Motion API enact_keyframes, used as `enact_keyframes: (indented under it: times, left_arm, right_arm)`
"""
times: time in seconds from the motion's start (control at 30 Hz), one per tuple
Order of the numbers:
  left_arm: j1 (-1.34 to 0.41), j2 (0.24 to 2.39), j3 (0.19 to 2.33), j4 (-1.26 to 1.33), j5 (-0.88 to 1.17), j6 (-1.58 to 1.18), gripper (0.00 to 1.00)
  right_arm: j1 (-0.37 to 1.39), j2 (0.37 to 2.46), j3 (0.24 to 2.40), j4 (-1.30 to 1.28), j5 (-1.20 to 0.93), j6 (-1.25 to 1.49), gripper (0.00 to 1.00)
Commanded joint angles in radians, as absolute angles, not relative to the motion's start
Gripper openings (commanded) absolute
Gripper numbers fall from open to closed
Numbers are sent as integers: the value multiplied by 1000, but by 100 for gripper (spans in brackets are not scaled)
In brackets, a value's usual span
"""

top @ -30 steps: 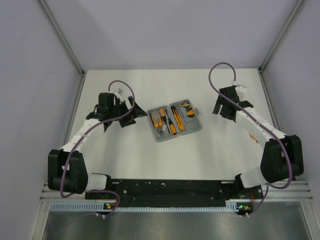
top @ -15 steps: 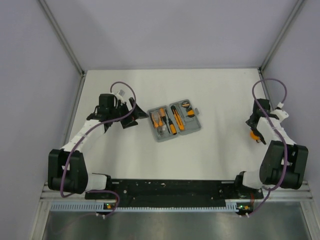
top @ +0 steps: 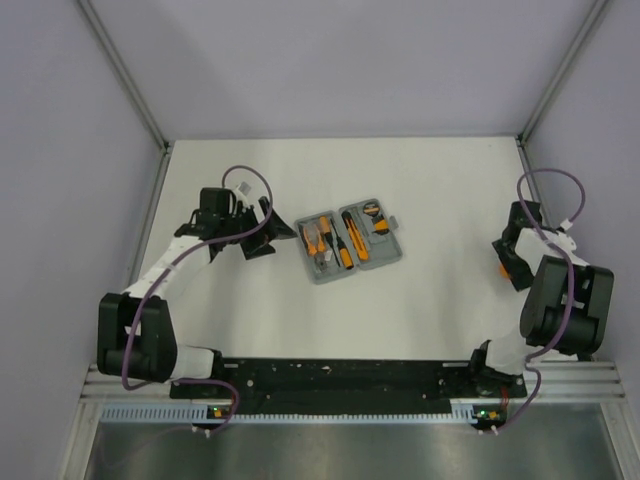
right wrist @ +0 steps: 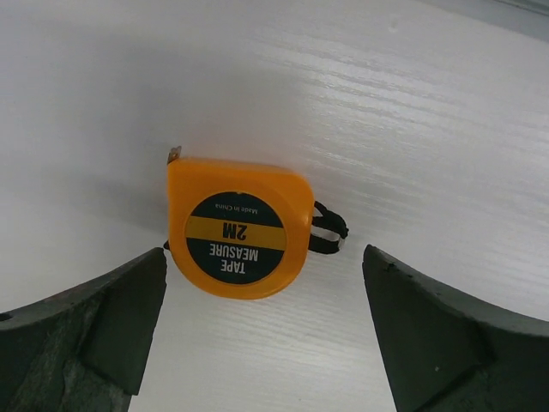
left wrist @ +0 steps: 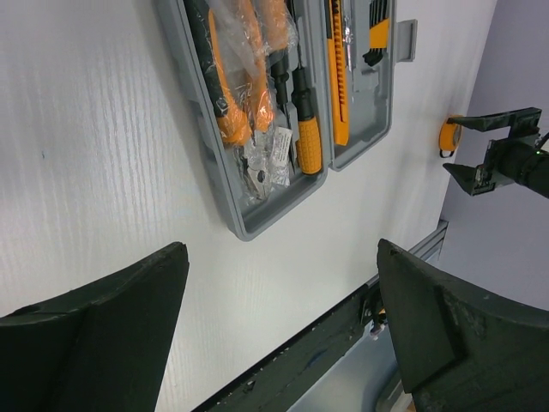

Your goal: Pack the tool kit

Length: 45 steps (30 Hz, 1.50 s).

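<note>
Grey clamshell case (top: 350, 240) lies open mid-tabletop (top: 440, 190), both halves up. Inside: bagged orange-handled pliers (left wrist: 233, 81) and an orange-and-black screwdriver (left wrist: 307, 137) in the slots. Left claw (top: 272, 240) is spread wide, holding nothing, just left of the case. Orange tape measure (right wrist: 238, 227) lies flat on the tabletop at the far right, well apart from the case, label "2M" up. Right claw (right wrist: 263, 250) is spread over it, fingers either side, not touching.
</note>
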State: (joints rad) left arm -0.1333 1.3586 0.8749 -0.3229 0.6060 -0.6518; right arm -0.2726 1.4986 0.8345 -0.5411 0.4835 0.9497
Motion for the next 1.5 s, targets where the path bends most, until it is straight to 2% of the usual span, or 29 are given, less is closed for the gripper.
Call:
enact_keyframes:
  times: [0.0,0.2,0.3,0.33,0.53,0.63,0.83,1.03,1.27,1.47]
  left_arm:
    - [-130,1377,923,-313,594,-638,94]
    - [-130,1400,925,-299,592,-644,93]
    - [-130,1408,927,-298,592,-644,93]
    - [-130,1408,928,-298,591,-643,93]
    - [-130,1407,916,-290,584,-643,92]
    - [-130,1407,904,-273,591,-650,92]
    - [-130,1402,876,-255,566,-655,91]
    - [-130,1402,845,-238,545,-657,91]
    - [-130,1411,821,-215,546,-667,90]
    - [-130,1413,811,-204,549,-672,90]
  right_arm:
    - [-299,1537,870,-470,448,1011,93]
    - [-299,1606,900,-449,454,1002,90]
    - [-304,1638,920,-439,442,979,85]
    - [-304,1644,923,-427,428,959,81]
    - [-304,1652,931,-310,269,795,38]
    - [-287,1663,959,-285,131,686,30]
    - [-152,1634,995,-256,-81,488,26]
    - [35,1623,1081,-276,-193,381,24]
    - [228,1664,1242,-334,-212,310,25]
    - [363,1719,1296,-322,-178,282,25]
